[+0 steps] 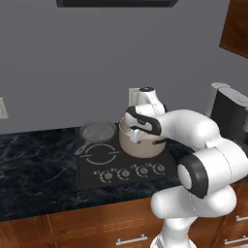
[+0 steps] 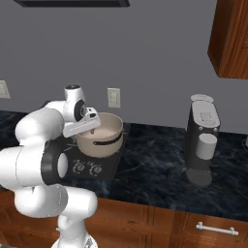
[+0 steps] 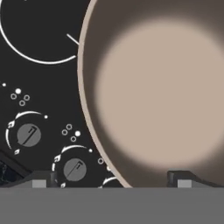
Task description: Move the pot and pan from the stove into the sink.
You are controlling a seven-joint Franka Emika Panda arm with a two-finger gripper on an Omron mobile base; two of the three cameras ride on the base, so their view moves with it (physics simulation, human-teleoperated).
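Observation:
The beige pot (image 1: 143, 146) (image 2: 105, 141) stands on the right side of the black stove (image 1: 95, 179) (image 2: 110, 166). The grey pan (image 1: 98, 131) sits on the back left burner, its thin handle pointing to the front left. My gripper (image 1: 136, 134) (image 2: 85, 131) (image 3: 110, 182) hangs open just above the pot's near rim, one fingertip over the knobs and one over the pale inside of the pot (image 3: 162, 87). Nothing is between the fingers. The sink is out of view.
A row of round knobs (image 1: 132, 172) (image 3: 74, 169) runs along the stove's front. A dark coffee machine (image 2: 203, 145) (image 1: 230, 114) stands on the black marble counter (image 1: 34, 164) to the right. A wooden wall cabinet (image 2: 231, 38) hangs at the upper right.

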